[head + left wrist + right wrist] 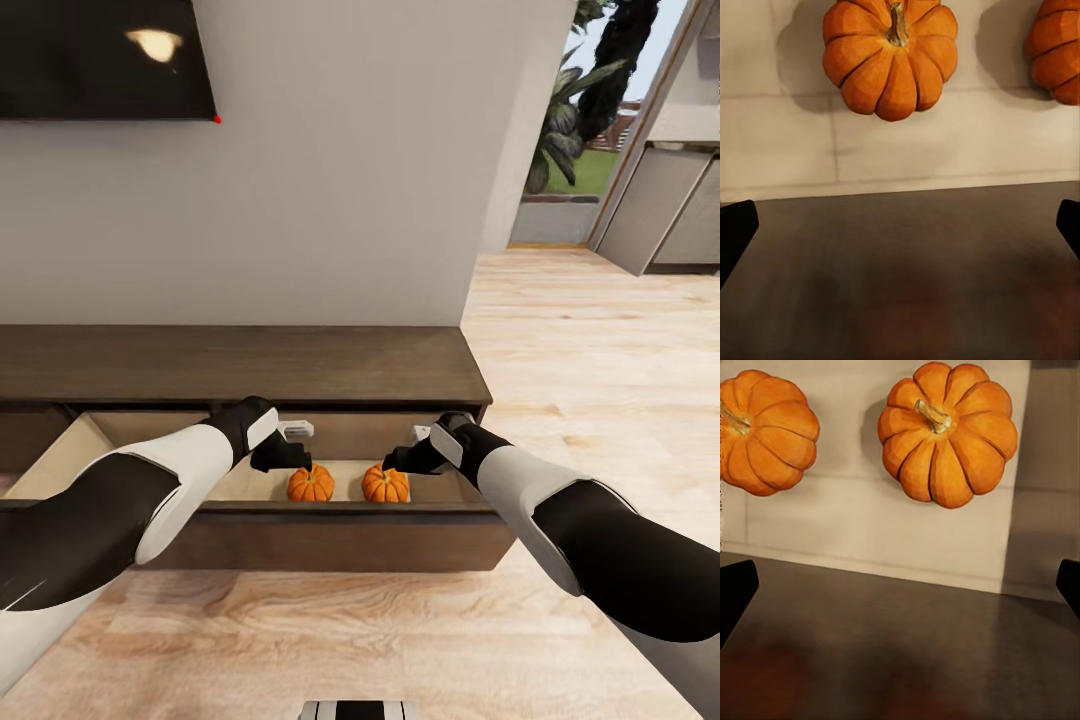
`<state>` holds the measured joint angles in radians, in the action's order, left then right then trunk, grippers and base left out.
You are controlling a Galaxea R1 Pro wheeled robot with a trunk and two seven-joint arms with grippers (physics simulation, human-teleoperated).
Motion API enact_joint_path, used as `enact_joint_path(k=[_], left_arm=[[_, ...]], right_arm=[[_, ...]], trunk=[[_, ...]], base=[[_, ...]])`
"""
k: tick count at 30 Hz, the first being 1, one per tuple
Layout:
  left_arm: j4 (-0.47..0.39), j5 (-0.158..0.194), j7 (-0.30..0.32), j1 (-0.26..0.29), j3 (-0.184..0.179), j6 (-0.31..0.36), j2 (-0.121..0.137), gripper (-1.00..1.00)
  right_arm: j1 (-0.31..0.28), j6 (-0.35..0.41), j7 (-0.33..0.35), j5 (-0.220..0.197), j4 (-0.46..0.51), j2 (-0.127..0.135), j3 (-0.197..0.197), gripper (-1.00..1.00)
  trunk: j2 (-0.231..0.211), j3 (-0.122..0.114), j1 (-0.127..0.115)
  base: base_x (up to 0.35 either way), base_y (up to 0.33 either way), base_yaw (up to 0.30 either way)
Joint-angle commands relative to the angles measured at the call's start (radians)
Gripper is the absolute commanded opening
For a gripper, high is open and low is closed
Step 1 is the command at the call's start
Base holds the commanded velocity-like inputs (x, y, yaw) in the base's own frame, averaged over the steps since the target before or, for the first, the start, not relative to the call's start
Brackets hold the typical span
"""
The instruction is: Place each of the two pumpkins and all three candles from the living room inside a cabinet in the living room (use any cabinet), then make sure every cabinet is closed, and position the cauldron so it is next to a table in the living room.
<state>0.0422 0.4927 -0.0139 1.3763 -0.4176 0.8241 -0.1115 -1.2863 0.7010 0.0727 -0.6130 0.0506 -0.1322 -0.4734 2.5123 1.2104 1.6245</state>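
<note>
Sitting side by side in the pulled-out drawer (120, 455) of the cabinet (240, 362): two pumpkins (311, 484) (386, 485), each directly below its own gripper, left (290, 450) and right (400, 458), fingers spread and gripping nothing.

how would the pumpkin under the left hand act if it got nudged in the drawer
The left pumpkin looks squat, sitting stem-up, so it would probably slide on the pale drawer floor rather than tip. Its ribbed, rounded body might roll slightly if pushed hard. The right pumpkin sits close beside it, so a sideways nudge would likely bump it.
</note>
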Motion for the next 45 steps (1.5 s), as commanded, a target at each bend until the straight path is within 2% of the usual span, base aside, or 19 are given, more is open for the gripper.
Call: enact_joint_path(k=[1, 45], left_arm=[[0.002, 0.01, -0.001, 0.001, -0.007, 0.001, -0.001, 1.0], [0.002, 0.01, -0.001, 0.0, -0.007, -0.001, -0.001, 1.0]], right_arm=[[-0.001, 0.003, 0.007, 0.001, 0.0, 0.0, -0.008, 1.0], [-0.001, 0.003, 0.007, 0.001, 0.0, 0.0, -0.009, 1.0]], trunk=[[0.0, -0.001, 0.0], [0.0, -0.071, 0.0]], base=[[0.0, 0.0, 0.0], [0.0, 0.0, 0.0]])
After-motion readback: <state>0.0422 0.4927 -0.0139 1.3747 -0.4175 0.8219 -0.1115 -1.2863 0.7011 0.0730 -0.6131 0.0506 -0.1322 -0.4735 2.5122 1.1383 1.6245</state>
